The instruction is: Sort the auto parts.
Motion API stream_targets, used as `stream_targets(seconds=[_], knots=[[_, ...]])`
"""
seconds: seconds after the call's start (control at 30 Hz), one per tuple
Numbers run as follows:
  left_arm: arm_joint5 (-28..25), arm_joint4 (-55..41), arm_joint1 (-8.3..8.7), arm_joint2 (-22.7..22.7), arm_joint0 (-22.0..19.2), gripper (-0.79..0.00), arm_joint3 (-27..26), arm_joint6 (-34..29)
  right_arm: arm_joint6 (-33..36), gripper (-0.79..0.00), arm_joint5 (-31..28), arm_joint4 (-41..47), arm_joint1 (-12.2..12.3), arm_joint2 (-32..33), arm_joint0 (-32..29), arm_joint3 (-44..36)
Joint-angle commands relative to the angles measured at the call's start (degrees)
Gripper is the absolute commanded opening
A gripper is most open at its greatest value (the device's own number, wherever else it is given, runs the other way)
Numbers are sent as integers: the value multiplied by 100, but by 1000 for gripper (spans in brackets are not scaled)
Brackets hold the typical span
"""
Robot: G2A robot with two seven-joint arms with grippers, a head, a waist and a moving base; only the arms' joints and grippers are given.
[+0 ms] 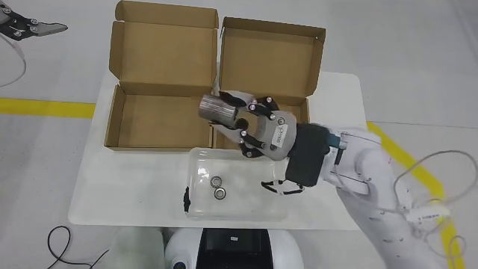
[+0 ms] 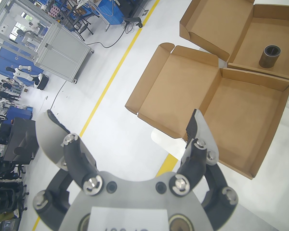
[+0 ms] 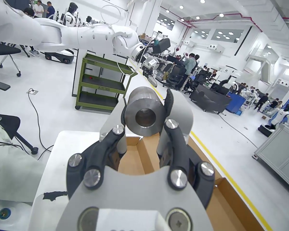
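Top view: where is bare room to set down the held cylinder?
The empty cardboard box has a wholly bare floor. The neighbouring box holds one dark sleeve, bare floor around it. The clear bin is crowded only at its two bearings.

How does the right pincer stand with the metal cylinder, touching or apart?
Touching. The right wrist view shows the right pincer clamped on the metal cylinder, its fingers pressed against both sides with no gap.
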Motion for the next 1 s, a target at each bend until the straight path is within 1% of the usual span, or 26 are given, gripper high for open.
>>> stream_targets(seconds=[0.0,0.27,0.6,0.8,0.97], knots=[[0,0,0,0,0,0,0,0,10,-785,33,-68,3,-18,-71,31],[0,0,0,0,0,0,0,0,132,-785,216,-370,22,-79,-390,196],[0,0,0,0,0,0,0,0,667,-785,588,-773,64,-100,-845,462],[0,0,0,0,0,0,0,0,1416,-785,883,-1008,96,-10,-1002,552],[0,0,0,0,0,0,0,0,2141,-785,1006,-894,99,-15,-1007,689]])
